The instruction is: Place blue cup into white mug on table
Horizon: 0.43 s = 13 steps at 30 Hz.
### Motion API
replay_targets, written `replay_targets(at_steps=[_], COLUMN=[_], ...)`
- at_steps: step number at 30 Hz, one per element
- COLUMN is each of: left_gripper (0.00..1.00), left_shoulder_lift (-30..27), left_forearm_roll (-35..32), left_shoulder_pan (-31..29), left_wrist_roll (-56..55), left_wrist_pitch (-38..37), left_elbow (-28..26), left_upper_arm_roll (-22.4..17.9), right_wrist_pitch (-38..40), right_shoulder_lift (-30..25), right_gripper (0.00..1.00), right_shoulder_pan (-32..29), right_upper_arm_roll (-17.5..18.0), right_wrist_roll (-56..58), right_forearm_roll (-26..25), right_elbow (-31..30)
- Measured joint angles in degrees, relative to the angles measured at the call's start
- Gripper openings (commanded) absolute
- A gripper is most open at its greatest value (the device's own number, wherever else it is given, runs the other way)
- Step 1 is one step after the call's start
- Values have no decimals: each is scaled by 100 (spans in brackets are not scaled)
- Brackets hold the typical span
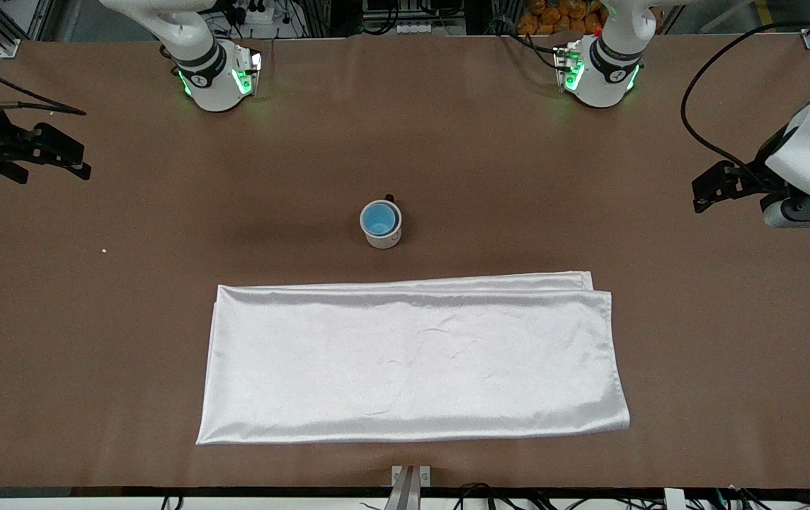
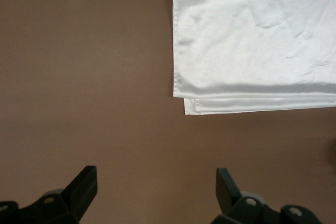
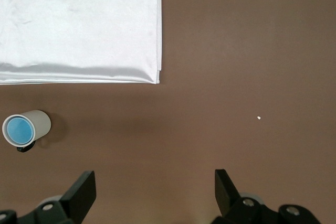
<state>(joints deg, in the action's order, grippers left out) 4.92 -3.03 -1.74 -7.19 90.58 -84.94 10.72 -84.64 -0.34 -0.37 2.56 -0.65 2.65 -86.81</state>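
The blue cup sits inside the white mug, which stands upright near the middle of the brown table, its black handle turned toward the robots' bases. The right wrist view shows the cup in the mug too. My right gripper is open and empty over the right arm's end of the table, well away from the mug. My left gripper is open and empty over the left arm's end. Each wrist view shows its own gripper, left and right, over bare table.
A shiny white folded cloth lies flat, nearer to the front camera than the mug; it also shows in the left wrist view and the right wrist view. A tiny white speck lies toward the right arm's end.
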Motion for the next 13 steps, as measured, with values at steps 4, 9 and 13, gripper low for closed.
replay_targets(at_steps=[4,9,13], left_gripper=[100,100,100], left_shoulder_lift=[0,-1,-11], left_forearm_roll=[4,7,9], left_shoulder_pan=[0,0,0], left_wrist_roll=[0,0,0], left_wrist_pitch=[-60,-86,-93], left_elbow=[-3,-5,-7], left_upper_arm_roll=[0,0,0], right_wrist_pitch=[0,1,1], right_shoulder_lift=[0,0,0], right_gripper=[100,100,100], right_shoulder_pan=[0,0,0], right_upper_arm_roll=[0,0,0], right_wrist_roll=[0,0,0], right_forearm_roll=[-1,-1,-1], right_elbow=[0,0,0])
